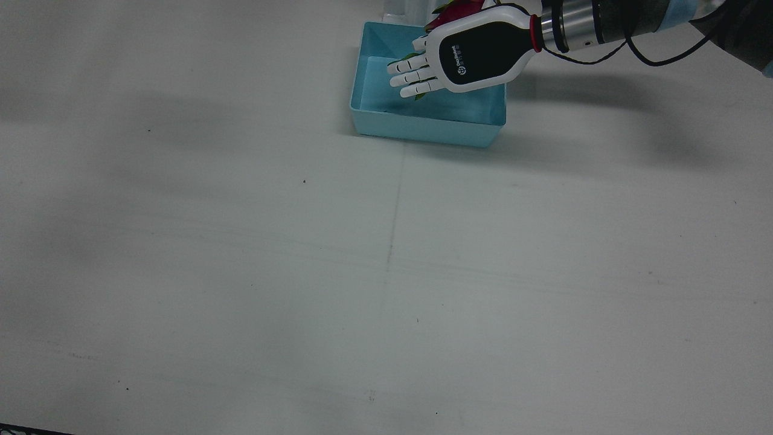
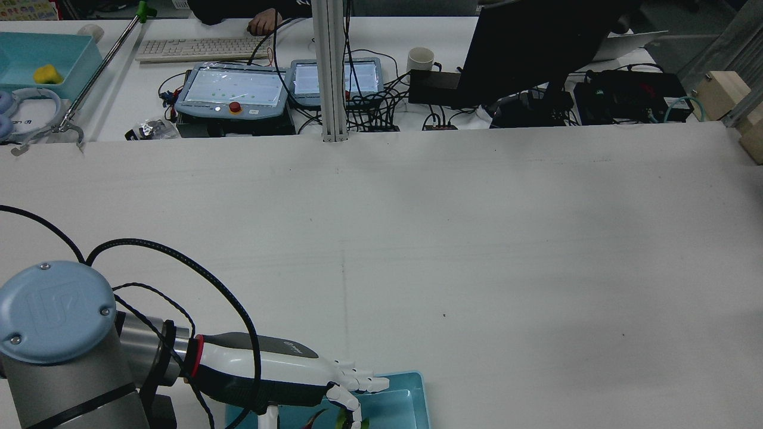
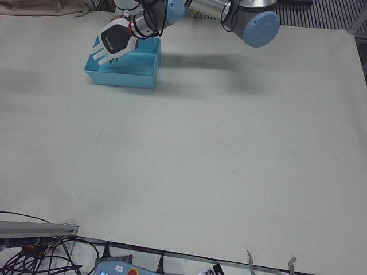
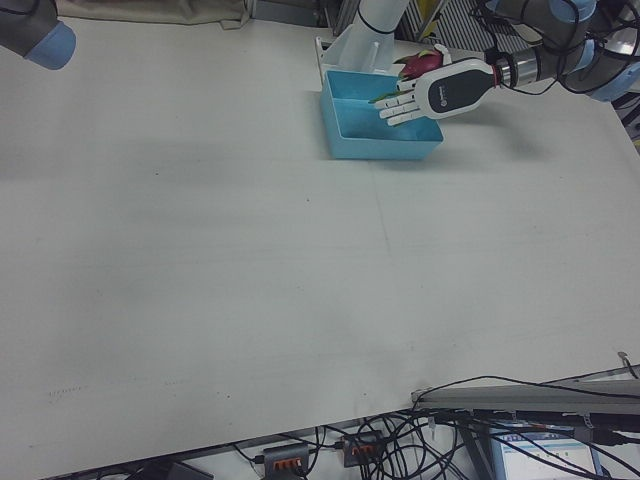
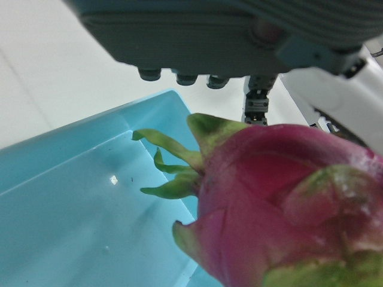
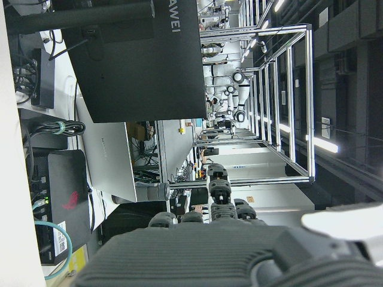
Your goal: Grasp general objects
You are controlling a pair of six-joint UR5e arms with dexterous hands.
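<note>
The left hand (image 1: 465, 57) grips a dragon fruit (image 5: 281, 203) above the light-blue bin (image 1: 423, 127) on the counter (image 1: 386, 272); the right hand (image 6: 227, 239) is spread open.

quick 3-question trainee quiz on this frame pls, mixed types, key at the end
1. True or false: the left hand is over the blue bin.
2. What does that hand hold? A) a tennis ball B) a dragon fruit C) a mug
3. Fill in: apart from the bin, the white table in the front view carries ____ other objects.

Key: 1 true. 2 B, the pink fruit with green tips shows under the palm in the left hand view. 3 no. The right hand's own camera shows its fingers, pointed away from the table.
</note>
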